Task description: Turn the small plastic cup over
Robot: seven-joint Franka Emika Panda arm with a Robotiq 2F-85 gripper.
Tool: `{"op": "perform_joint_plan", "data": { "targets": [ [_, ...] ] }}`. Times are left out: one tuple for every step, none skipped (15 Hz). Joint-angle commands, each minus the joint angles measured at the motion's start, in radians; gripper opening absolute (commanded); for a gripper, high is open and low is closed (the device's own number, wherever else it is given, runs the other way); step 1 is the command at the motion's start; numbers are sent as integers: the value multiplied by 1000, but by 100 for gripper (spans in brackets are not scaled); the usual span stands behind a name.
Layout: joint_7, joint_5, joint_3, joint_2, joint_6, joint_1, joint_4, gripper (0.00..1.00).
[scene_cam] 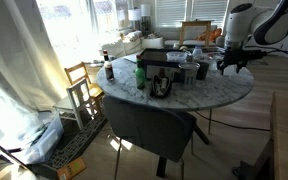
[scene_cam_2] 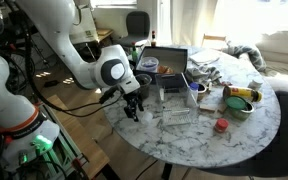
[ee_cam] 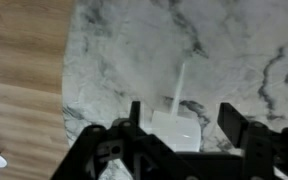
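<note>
Gripper (scene_cam_2: 133, 110), jaws apart, hangs beside clear plastic tub (scene_cam_2: 178, 108) on marble table (scene_cam_2: 189, 148).

No legible text, label, brand or number in any view; print on containers (scene_cam_2: 240, 96) atop round white marble table (scene_cam_2: 252, 136) too small, blurred.

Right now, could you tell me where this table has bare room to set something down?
Bare marble runs along the rim of the table, in front of the clear container and the small red object, and beside the gripper at the edge. It is crowded around the black box and the bowl.
</note>
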Motion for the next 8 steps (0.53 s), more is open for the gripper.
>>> {"op": "perform_joint_plan", "data": {
  "targets": [
    [-6, 27, 11, 89, 70, -17, 55, 47],
    [-13, 32, 14, 101, 84, -20, 62, 44],
    [-16, 37, 17, 114, 98, -22, 68, 42],
    [-21, 41, 22, 124, 109, -25, 73, 37],
    [-18, 41, 24, 132, 117, -24, 79, 32],
    [-20, 43, 27, 138, 120, -24, 83, 27],
    [-16, 39, 26, 141, 117, -22, 87, 18],
    [-9, 32, 20, 135, 108, -18, 89, 4]
  ]
}}
